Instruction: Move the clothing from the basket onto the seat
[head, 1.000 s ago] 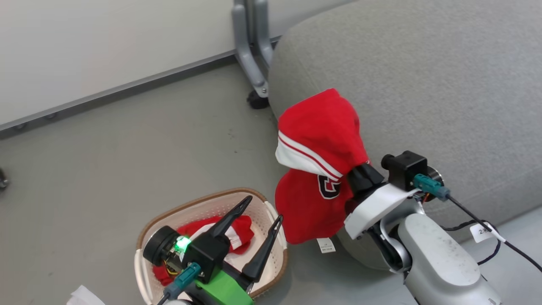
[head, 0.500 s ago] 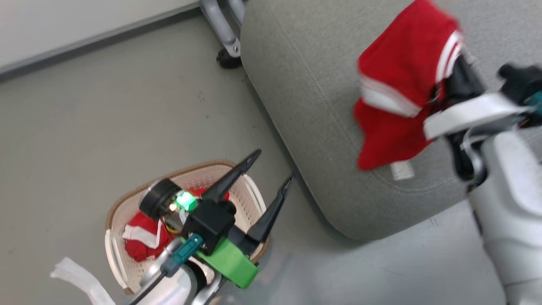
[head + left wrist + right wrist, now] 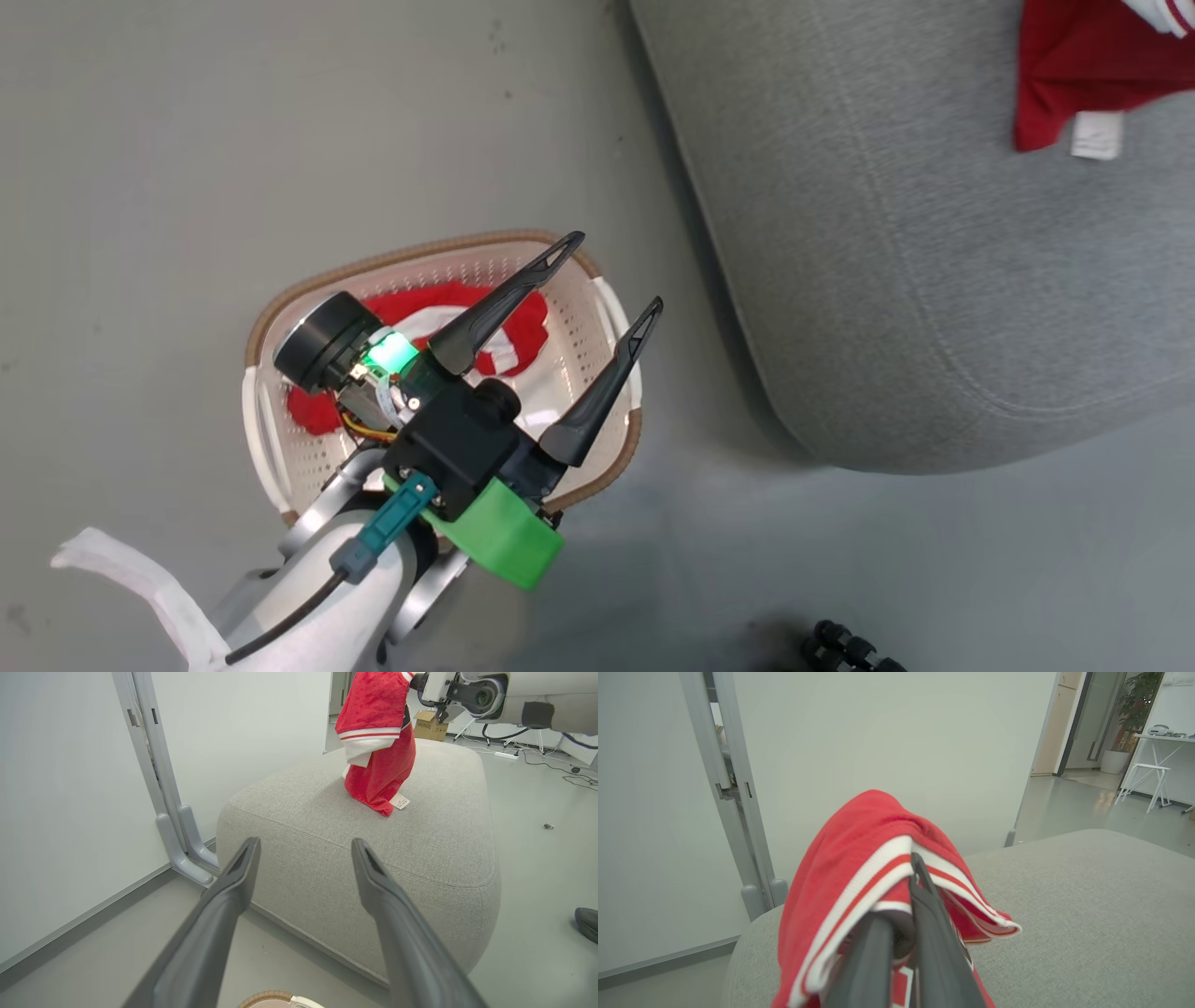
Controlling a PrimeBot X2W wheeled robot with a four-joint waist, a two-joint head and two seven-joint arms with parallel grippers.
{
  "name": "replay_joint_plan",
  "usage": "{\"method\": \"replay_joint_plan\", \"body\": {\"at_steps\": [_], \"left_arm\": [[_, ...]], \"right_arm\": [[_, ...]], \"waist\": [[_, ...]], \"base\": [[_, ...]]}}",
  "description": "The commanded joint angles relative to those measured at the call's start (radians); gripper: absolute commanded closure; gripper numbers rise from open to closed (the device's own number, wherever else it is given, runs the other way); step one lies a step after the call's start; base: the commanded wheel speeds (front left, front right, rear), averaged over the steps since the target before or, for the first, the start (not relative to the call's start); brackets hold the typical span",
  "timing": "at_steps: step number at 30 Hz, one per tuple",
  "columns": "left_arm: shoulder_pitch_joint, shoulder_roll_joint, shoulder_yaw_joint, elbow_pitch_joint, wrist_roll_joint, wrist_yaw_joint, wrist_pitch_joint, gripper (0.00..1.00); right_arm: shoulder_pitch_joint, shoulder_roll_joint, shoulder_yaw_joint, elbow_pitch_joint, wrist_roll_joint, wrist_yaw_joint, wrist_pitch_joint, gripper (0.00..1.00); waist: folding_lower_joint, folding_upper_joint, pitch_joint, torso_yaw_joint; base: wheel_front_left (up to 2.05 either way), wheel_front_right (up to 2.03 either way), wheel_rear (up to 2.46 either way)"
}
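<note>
Red garment [image 3: 378,732] is hanging from the right hand [image 3: 906,905], whose fingers [image 3: 934,933] are clenching its white-striped band [image 3: 859,877]; gripping there is letting the rest drape freely. Its lower hem and label [image 3: 400,801] appear to be touching the top of the seat [image 3: 934,280], at 1 o'clock in the head view.

Judgement: carry is nearly done, release is pending.

Left hand [image 3: 616,271] is hovering released, fingers spread wide, above the basket [image 3: 392,259]. It is likely staged for the second garment [image 3: 411,301] lying inside. Basket is sitting on the floor [image 3: 140,140], at 8 o'clock of the seat.
</note>
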Motion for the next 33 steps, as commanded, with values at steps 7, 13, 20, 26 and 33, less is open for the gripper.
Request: {"method": "replay_joint_plan", "body": {"at_steps": [7, 13, 20, 26, 33], "left_arm": [[-0.037, -0.007, -0.022, 0.035, 0.014, -0.006, -0.03, 0.0], [-0.013, -0.01, -0.017, 0.076, -0.001, 0.011, -0.061, 0.0], [0.055, -0.025, 0.009, 0.139, -0.036, 0.062, -0.115, 0.0], [0.113, -0.047, 0.043, 0.194, -0.076, 0.108, -0.162, 0.0], [0.173, -0.081, 0.131, 0.269, -0.125, 0.195, -0.208, 0.0]], "right_arm": [[0.07, 0.044, -0.137, 0.093, -0.058, 0.0, -0.003, 0.0], [0.205, 0.114, -0.213, 0.021, -0.09, 0.0, -0.003, 0.0], [0.423, 0.221, -0.245, -0.153, -0.13, 0.0, -0.003, 0.0], [0.578, 0.299, -0.181, -0.314, -0.168, 0.0, -0.003, 0.0], [0.773, 0.333, -0.027, -0.511, -0.185, 0.0, 0.005, 0.0]], "waist": [[-0.0002, -0.0001, 0.101, 0.094], [-0.0002, -0.0001, 0.053, 0.084], [-0.0002, -0.0001, -0.056, 0.086], [-0.0002, -0.0001, -0.153, 0.114], [-0.0002, -0.0001, -0.276, 0.198]], "base": [[0.0, 0.0, 0.0], [0.0, 0.0, 0.0], [0.0, 0.0, 0.0], [0.0, 0.0, 0.0], [0.0, 0.0, 0.0]]}}
